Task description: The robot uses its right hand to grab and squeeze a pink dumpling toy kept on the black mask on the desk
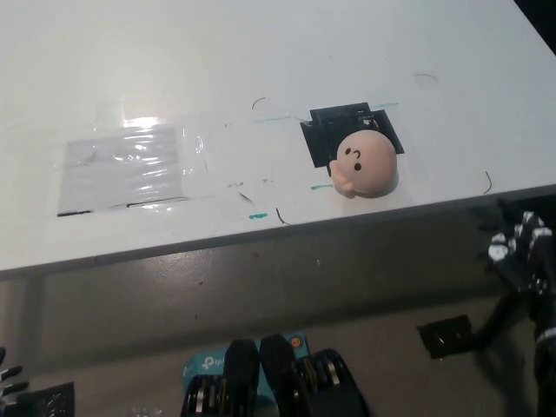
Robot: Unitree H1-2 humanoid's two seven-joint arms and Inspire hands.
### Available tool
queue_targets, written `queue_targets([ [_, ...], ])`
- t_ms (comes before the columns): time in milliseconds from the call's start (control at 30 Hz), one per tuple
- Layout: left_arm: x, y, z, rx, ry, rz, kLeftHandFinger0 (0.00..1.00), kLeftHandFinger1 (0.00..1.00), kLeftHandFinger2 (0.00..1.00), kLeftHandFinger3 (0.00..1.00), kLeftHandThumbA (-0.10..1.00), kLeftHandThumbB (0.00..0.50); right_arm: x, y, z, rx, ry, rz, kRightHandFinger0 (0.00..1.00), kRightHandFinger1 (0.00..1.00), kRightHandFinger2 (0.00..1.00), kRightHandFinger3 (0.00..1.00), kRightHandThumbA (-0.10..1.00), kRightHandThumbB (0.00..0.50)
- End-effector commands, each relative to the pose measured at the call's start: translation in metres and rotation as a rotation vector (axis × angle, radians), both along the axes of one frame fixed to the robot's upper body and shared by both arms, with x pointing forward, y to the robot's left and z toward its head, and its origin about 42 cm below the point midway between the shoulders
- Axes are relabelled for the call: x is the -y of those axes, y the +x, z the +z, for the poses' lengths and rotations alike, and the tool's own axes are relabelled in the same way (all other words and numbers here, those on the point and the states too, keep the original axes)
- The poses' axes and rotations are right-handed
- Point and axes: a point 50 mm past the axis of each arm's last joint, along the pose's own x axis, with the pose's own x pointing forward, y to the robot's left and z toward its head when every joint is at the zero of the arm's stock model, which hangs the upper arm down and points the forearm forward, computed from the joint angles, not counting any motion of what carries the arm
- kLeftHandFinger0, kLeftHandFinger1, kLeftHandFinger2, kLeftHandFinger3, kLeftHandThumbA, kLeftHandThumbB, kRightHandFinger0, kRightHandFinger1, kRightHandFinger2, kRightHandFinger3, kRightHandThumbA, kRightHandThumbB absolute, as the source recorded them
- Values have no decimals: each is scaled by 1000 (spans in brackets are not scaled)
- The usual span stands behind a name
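Observation:
The pink dumpling toy (365, 163), round with a small face, lies on the black mask (334, 130) taped to the white desk (261, 61), near the desk's front edge. My black right hand (523, 252) hangs below and to the right of the desk edge, apart from the toy, its fingers spread and holding nothing. Only the fingertips of my black left hand (9, 378) show at the bottom left corner, low beside the floor.
A clear plastic sheet (126, 167) is taped flat on the desk's left part. Small pen marks and green tape bits dot the surface. Below the desk edge lies grey floor with a black patch (447, 336) and a teal box (204, 369).

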Motion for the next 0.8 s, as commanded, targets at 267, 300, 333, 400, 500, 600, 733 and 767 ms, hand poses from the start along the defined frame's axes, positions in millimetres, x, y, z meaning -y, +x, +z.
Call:
queue_targets([
  [267,-5,3,10,10,-4,-15,674,786,904,931,1000,95,-41,50,99,197,-272,266,758,794,898,1000,203,313],
  [300,-4,3,9,7,-1,-18,673,787,904,932,1000,98,-43,51,102,178,-287,288,813,838,928,1000,219,310],
  [333,-4,3,11,9,3,-19,673,790,908,933,1000,88,-47,54,106,168,-334,322,1000,1000,1000,1000,280,323],
  [400,-3,3,11,6,1,-17,681,791,907,935,1000,83,-56,60,112,167,-409,377,1000,1000,1000,1000,293,322],
  [500,-2,4,13,7,-9,-6,682,793,907,932,1000,79,-68,74,118,144,-489,420,1000,1000,1000,1000,367,363],
  [600,-3,8,13,11,-23,-8,682,798,912,911,1000,73,-81,87,124,145,-568,426,1000,1000,1000,1000,455,406],
  [733,-2,9,17,9,-9,-18,703,796,879,913,1000,91,-100,97,125,121,-633,429,1000,1000,1000,1000,529,427],
  [767,-3,9,17,3,-6,-17,702,796,891,933,1000,105,-104,99,125,120,-634,434,1000,1000,1000,1000,525,437],
])
